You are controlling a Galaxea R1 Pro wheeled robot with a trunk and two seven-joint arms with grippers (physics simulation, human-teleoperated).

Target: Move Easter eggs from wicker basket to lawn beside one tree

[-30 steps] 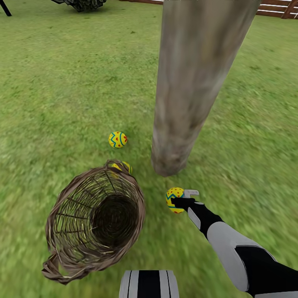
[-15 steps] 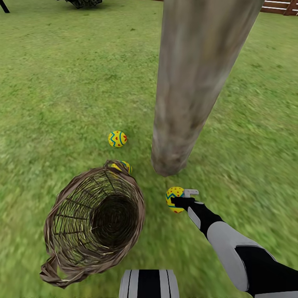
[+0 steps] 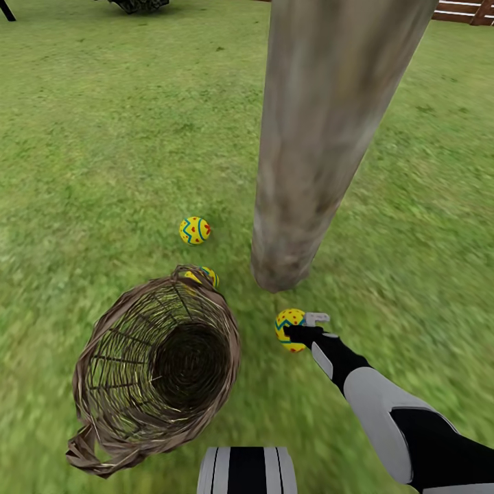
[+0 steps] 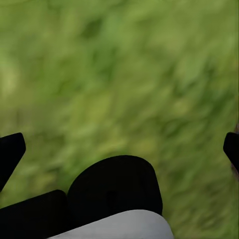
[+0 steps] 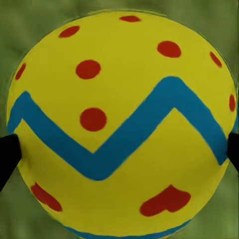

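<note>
The tree [image 3: 322, 137] rises with a thick pale trunk from the lawn [image 3: 103, 137]. Near its foot my right gripper [image 3: 300, 327] is open around an Easter egg [image 3: 289, 328], low over the grass. In the right wrist view that egg [image 5: 119, 124] spans the space between the two fingertips [image 5: 7, 157]. A second egg [image 3: 195, 230] lies on the grass left of the trunk. The third egg [image 3: 205, 276] peeks out just beyond the far rim of the wicker basket [image 3: 103, 357], whose inside looks dark and bare. My left gripper [image 4: 120, 149] is open over grass.
A dark bush [image 3: 137, 4] stands far off at the back left. A piece of brown slat fence [image 3: 466, 10] shows at the back right. My own base [image 3: 247, 470] sits just in front of the basket. Open grass stretches to the left and right.
The head view shifted a little a second ago. Since then the egg between my right fingertips has crept very slightly toward the trunk. Basket and the other two eggs have stayed put.
</note>
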